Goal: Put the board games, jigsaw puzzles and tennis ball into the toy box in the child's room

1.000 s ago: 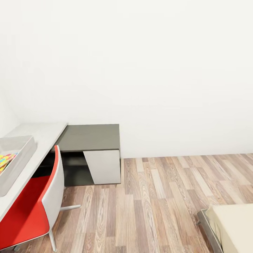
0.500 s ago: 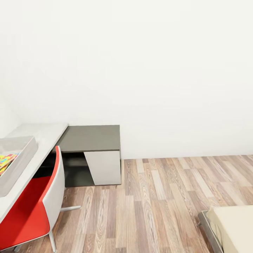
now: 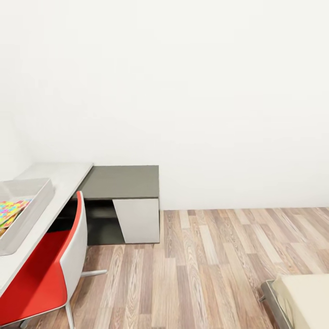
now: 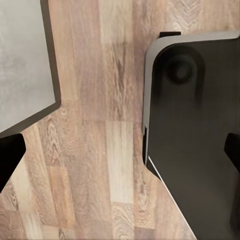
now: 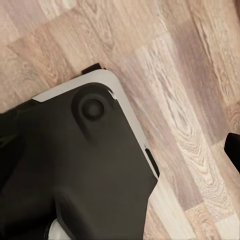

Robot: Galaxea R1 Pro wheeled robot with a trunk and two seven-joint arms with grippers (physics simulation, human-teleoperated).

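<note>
Camera's swung a touch leftward since a second ago, so the whole scene slides right and down while the furniture itself sits put. Nearest, the left gripper hangs over wood floor with dark fingertips splayed wide to either side, jaws parted, nothing between them; beside them looms the robot's black base. Right gripper's fingertip barely peeks in at the frame's rim (can't tell how those jaws stand). Farther out, red chair, then the table carrying the toy box, a jigsaw puzzle lying inside. Bed corner low right, white wall beyond.
</note>
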